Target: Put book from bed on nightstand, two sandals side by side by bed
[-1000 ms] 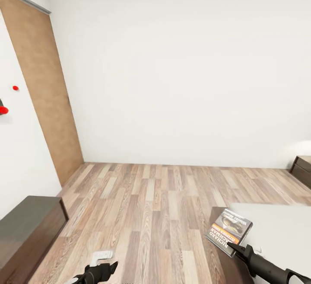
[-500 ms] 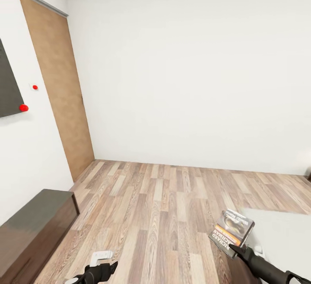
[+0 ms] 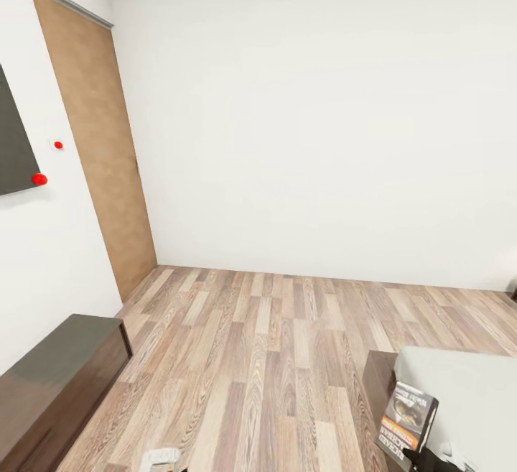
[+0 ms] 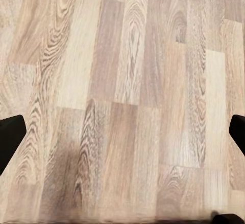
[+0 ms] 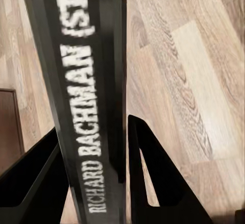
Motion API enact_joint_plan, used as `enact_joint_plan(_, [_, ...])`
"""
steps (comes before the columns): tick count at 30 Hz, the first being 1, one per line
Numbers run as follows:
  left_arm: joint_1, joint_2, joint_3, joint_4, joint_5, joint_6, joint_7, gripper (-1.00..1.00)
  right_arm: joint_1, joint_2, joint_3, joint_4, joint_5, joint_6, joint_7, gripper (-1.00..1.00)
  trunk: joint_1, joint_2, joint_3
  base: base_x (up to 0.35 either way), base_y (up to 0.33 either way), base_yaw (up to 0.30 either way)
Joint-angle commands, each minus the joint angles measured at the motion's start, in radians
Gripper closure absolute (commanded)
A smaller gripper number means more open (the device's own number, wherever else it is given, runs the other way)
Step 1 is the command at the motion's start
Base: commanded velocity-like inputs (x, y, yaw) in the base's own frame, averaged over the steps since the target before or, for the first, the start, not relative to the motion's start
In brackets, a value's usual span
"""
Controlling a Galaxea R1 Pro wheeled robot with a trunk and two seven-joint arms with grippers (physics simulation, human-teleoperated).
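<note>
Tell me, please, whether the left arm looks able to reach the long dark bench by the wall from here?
Probably yes. The left hand hangs open over bare wood floor, and nothing stands between it and the bench on that side, though it may take a stretch.

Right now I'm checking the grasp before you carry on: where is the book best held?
Keep the hold the right gripper has: the book is thin, so the fingers clamp its narrow spine edge, one on each cover, coming from above.
</note>
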Motion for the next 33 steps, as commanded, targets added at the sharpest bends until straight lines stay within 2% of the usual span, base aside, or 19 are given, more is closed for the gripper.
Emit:
enact_joint_plan(1, [0.003,0.000,-0.008,0.001,0.009,-0.003,-0.004,-1.00,-0.001,0.000,0.009,0.001,-0.009,-0.010,0.000,1.00,0.000,-0.002,-0.002,0.000,0.000,0.000])
enact_joint_plan(8, [0.010,0.002,-0.008,0.000,0.006,-0.008,-0.004,-1.00,-0.001,0.000,0.009,0.004,-0.008,-0.060,-0.002,1.00,0.000,-0.002,-0.002,0.000,0.000,0.000])
enact_joint_plan(21, [0.011,0.002,-0.008,-0.001,0.006,-0.009,-0.005,-1.00,-0.001,0.000,0.009,0.005,-0.008,-0.064,-0.002,1.00,0.000,-0.002,-0.002,0.002,0.000,0.000])
enact_joint_plan(33, [0.011,0.000,-0.008,-0.002,0.006,-0.020,-0.005,-1.00,0.000,0.000,0.008,0.005,-0.008,-0.063,0.001,1.00,0.000,-0.002,-0.002,0.188,0.000,0.000])
